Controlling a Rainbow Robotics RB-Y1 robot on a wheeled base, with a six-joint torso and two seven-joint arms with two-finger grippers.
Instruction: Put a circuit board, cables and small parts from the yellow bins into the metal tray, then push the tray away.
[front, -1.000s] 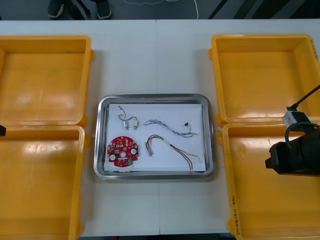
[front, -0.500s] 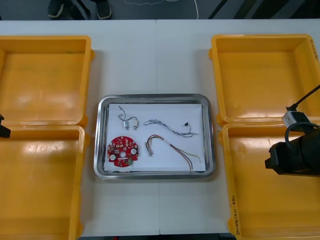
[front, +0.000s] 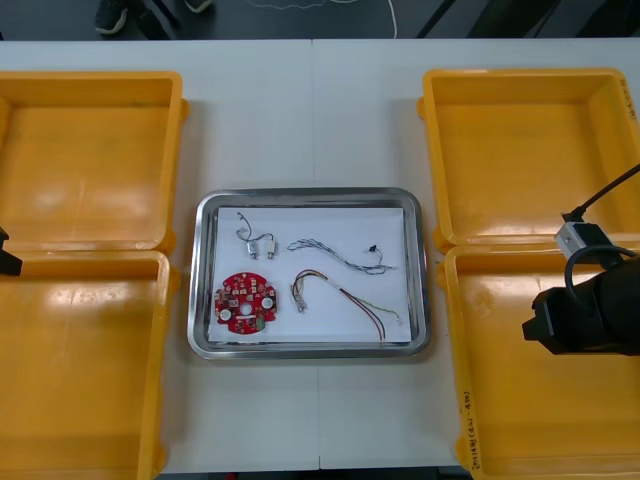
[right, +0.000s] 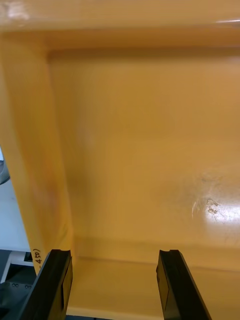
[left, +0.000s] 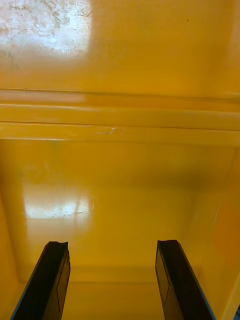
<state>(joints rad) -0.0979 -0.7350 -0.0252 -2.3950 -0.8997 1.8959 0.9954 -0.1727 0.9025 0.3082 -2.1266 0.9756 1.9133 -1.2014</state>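
Four bins (front: 90, 150) flank the tray (front: 310, 193), whose long axis runs across the table. It holds the board (front: 246, 301), cables (front: 340, 252) and small parts (front: 262, 243). The right gripper (right: 114, 255), jaws wide and empty, hangs over the near right bin (right: 150, 125). The left gripper (left: 112, 245), equally wide, is over a left bin (left: 120, 200). The tray lies inward of both and seems nearer the right arm (front: 585, 315).

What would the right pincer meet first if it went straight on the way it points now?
Most likely the bare floor of the near right yellow bin: the open right pincer points into it, nothing between. The left pincer hangs over the left yellow bins.
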